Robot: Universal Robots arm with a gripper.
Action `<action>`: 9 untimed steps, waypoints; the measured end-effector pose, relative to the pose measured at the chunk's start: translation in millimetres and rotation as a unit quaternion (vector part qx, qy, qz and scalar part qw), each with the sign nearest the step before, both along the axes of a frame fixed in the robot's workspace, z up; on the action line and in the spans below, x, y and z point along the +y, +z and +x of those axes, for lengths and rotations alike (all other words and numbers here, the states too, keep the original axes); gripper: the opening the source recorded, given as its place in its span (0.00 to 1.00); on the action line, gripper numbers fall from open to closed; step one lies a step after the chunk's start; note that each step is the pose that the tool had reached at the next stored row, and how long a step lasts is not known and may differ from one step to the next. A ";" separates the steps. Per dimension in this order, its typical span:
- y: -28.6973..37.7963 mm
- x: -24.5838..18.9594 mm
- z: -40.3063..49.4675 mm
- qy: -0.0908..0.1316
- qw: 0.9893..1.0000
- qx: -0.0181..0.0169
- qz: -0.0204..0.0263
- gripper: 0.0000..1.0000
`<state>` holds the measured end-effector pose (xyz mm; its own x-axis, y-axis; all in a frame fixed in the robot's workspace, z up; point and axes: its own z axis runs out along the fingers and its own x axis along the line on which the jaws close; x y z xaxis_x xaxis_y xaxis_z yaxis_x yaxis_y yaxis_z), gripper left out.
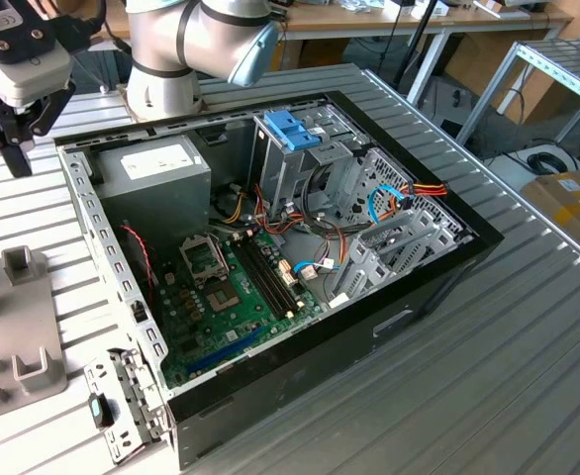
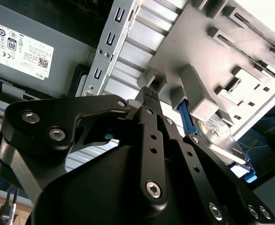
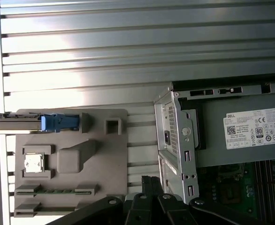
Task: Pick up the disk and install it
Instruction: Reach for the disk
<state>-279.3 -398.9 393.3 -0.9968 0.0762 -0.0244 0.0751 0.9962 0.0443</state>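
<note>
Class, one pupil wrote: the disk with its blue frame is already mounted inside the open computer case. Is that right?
No. In the first wrist view the disk stands on edge in the grey holder tray on the table, outside the computer case.

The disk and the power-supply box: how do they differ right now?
The disk stands on edge in the grey fixture plate, outside the computer case; the power-supply box lies flat inside it. The disk carries a blue frame; the power-supply box has none. The disk looks far slimmer than the power-supply box. Both are grey metal with a white label.
</note>
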 end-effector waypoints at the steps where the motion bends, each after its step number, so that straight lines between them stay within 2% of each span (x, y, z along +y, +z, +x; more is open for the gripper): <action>1: 0.0 0.0 -0.2 0.000 1.000 0.000 0.000 0.10; 9: 0.0 0.0 -2.0 0.000 1.000 0.000 0.000 0.10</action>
